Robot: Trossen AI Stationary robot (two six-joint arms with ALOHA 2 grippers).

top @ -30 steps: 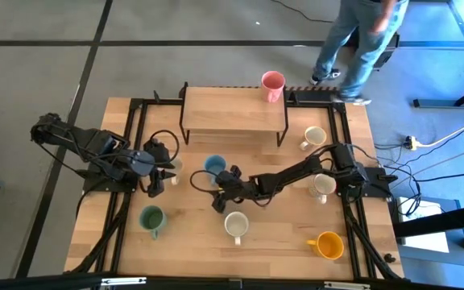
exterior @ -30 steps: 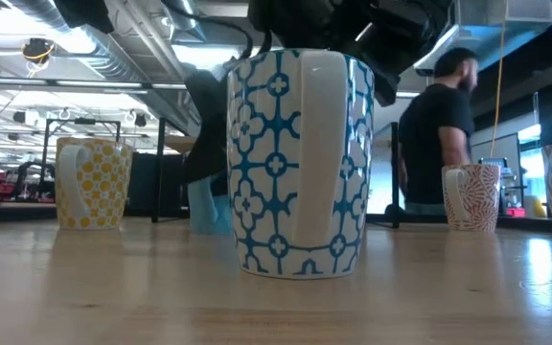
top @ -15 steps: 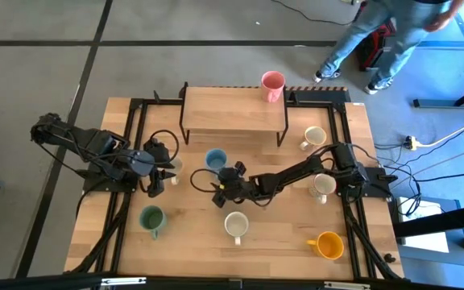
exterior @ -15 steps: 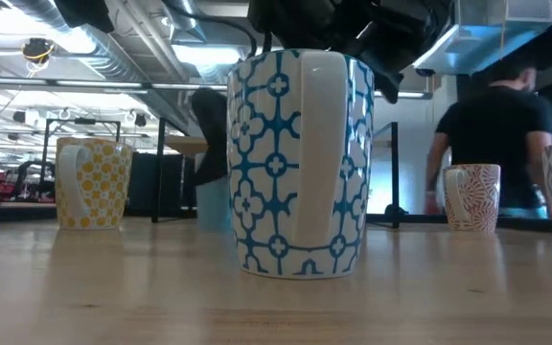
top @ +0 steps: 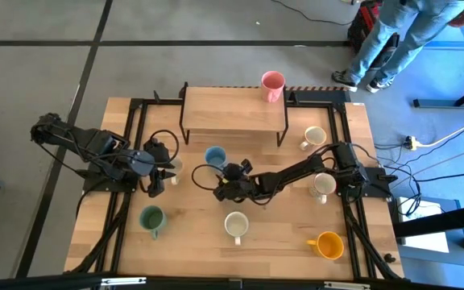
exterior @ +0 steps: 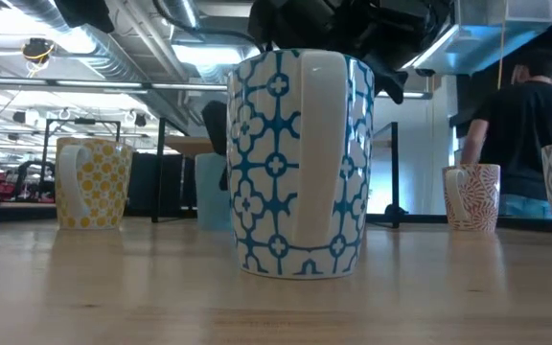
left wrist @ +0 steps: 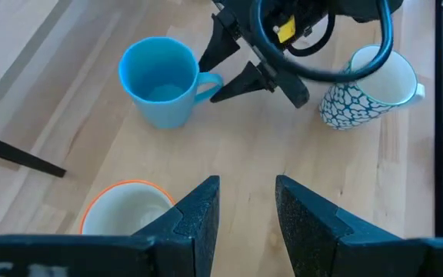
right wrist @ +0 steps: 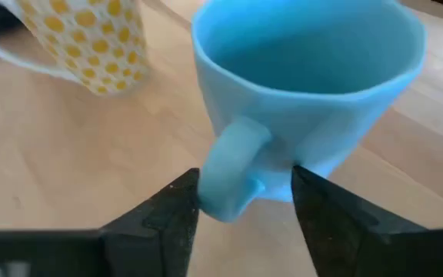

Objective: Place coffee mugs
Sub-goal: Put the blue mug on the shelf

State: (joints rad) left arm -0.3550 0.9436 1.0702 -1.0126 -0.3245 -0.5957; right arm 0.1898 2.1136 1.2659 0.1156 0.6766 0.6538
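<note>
Near the middle of the high view, the right gripper (top: 222,179) is straddling the handle of the blue mug (top: 214,157), fingers parted, not yet pinching. It should be squeezing the handle squarely before lifting, or the mug may swing. No brand or writing is readable anywhere.

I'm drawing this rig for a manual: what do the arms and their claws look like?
Both arms are dark, jointed links trailing looped black cables. The right claw has two black tapered fingers and a yellow tag behind them. The left claw has two dark, flat-faced fingers.
</note>
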